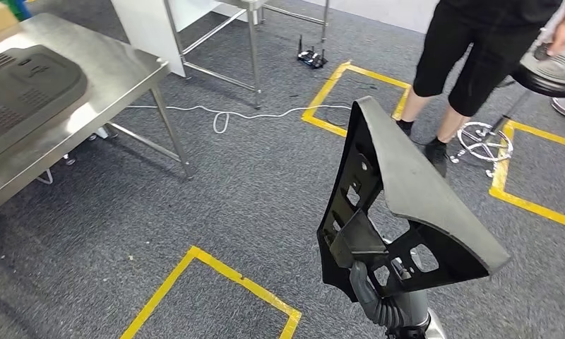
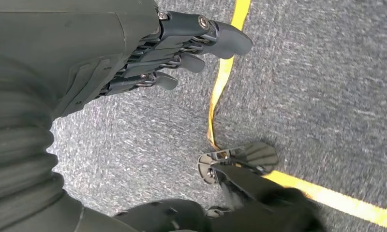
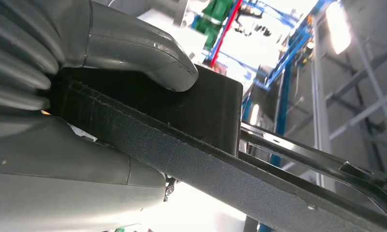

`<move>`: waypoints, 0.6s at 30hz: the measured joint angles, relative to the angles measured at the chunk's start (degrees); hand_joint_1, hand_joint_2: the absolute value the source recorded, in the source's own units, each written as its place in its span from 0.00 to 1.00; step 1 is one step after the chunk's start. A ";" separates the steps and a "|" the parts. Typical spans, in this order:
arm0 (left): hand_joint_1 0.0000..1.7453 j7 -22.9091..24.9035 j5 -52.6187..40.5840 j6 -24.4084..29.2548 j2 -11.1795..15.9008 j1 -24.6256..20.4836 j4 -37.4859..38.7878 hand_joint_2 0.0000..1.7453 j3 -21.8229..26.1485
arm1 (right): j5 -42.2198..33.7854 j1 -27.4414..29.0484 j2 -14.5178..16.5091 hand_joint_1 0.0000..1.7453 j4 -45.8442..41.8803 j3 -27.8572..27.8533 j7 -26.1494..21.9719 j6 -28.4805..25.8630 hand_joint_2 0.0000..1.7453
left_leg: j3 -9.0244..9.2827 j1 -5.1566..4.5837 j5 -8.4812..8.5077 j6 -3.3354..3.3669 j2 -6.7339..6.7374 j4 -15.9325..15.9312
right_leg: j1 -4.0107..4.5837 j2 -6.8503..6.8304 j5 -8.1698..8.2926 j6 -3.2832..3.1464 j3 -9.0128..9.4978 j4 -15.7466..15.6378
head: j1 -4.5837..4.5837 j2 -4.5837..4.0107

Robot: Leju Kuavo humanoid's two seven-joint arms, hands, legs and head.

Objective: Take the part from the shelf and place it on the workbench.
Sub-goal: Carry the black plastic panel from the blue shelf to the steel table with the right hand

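black plastic part (image 1: pixel 407 191) up in air, over grey carpet floor (image 1: pixel 237 212). my right hand (image 1: pixel 368 286) fingers wrapped tight round its bottom edge. looks stiff, big, tippy, maybe light. hold low by bracket. left hand (image 2: pixel 148 58) holds nothing, fingers open. steel tabletop (image 1: pixel 117 85) off to left, another part (image 1: pixel 25 92) on it.

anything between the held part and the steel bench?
Nothing visible. The right robot hand holds the black moulded plastic part upright over grey carpet; open floor separates it from the stainless steel workbench, where another dark panel already lies.
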 joint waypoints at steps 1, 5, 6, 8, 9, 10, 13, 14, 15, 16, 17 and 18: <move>0.00 -0.08 -0.05 0.04 -0.03 -0.09 -0.02 1.00 0.01 | 0.01 -0.01 0.03 1.00 0.00 -0.01 0.02 0.08 1.00 | 1.71 -0.01 0.92 0.27 1.26 -3.03 | 0.23 -0.66 -0.31 0.34 -0.08 0.29 | 0.04 0.00; 0.00 -0.05 -0.25 -0.01 -0.15 -0.22 -0.02 1.00 0.01 | 0.03 -0.25 0.09 1.00 -0.01 -0.06 0.03 0.17 1.00 | 2.40 -0.33 1.65 2.17 0.64 -5.62 | 0.76 -2.70 -0.81 1.44 0.24 0.44 | 0.51 0.00; 0.00 0.04 -0.29 -0.04 -0.15 -0.24 -0.01 1.00 0.01 | 0.04 -0.30 0.10 1.00 -0.01 -0.08 0.03 0.16 1.00 | 2.22 -0.31 1.89 2.59 -0.14 -5.75 | 0.62 -1.78 -1.20 1.66 0.14 0.87 | 0.59 0.00; 0.00 0.23 -0.35 -0.06 -0.13 -0.33 -0.01 1.00 0.02 | 0.03 -0.30 0.13 1.00 -0.01 -0.15 0.03 0.13 1.00 | 1.88 -0.11 2.39 3.40 -1.64 -5.98 | 0.29 1.99 -3.47 1.69 -1.65 4.61 | 0.78 0.00; 0.00 0.27 -0.38 -0.06 -0.13 -0.43 -0.01 1.00 0.02 | 0.03 -0.26 0.13 1.00 -0.01 -0.19 0.03 0.11 1.00 | 1.59 -0.13 2.57 3.67 -2.43 -6.00 | 0.22 3.83 -5.17 1.48 -3.25 8.08 | 0.90 0.00; 0.00 0.30 -0.39 -0.07 -0.13 -0.49 -0.01 1.00 0.03 | 0.03 -0.24 0.13 1.00 0.00 -0.22 0.03 0.10 1.00 | 1.29 -0.15 2.75 3.91 -3.29 -6.00 | 0.20 4.75 -6.75 1.34 -5.12 11.93 | 0.92 0.00; 0.00 0.31 -0.50 -0.09 -0.17 -0.46 -0.01 1.00 0.02 | 0.03 -0.23 0.11 1.00 0.02 -0.44 0.03 0.08 1.00 | 0.60 -0.15 3.29 4.06 -6.11 -5.99 | 0.14 5.37 -7.27 2.03 -6.94 15.37 | 0.93 0.00; 0.00 0.32 -0.54 -0.09 -0.20 -0.40 -0.01 1.00 0.02 | 0.03 -0.23 0.11 1.00 0.02 -0.51 0.03 0.07 1.00 | 0.52 -0.09 3.49 3.90 -7.01 -5.99 | 0.07 5.76 -5.86 2.48 -5.43 12.32 | 0.93 0.00; 0.00 0.31 -0.56 -0.09 -0.23 -0.36 -0.01 1.00 0.02 | 0.03 -0.24 0.11 1.00 0.02 -0.56 0.03 0.06 1.00 | 0.44 -0.02 3.69 3.66 -7.86 -5.99 | -0.07 7.02 -4.30 2.81 -3.31 8.06 | 0.96 0.00; 0.00 0.31 -0.57 -0.09 -0.27 -0.36 -0.01 1.00 0.01 | 0.04 -0.24 0.12 1.00 0.01 -0.57 0.03 0.05 1.00 | 0.35 -0.07 3.90 3.33 -8.66 -5.97 | -0.09 8.37 -3.06 2.83 -1.53 4.37 | 0.97 0.00; 0.00 0.30 -0.58 -0.09 -0.29 -0.36 -0.01 1.00 0.02 | 0.04 -0.24 0.14 1.00 0.01 -0.57 0.02 0.03 1.00 | 0.23 -0.10 4.13 2.96 -9.29 -6.02 | -0.07 9.43 -2.29 2.63 -0.34 1.81 | 0.94 0.00; 0.00 0.30 -0.58 -0.08 -0.30 -0.34 -0.01 1.00 0.02 | 0.04 -0.23 0.15 1.00 0.00 -0.57 0.01 0.02 1.00 | 0.13 -0.15 4.39 2.55 -9.86 -6.21 | 0.04 10.10 -1.99 2.22 0.15 0.59 | 0.93 0.00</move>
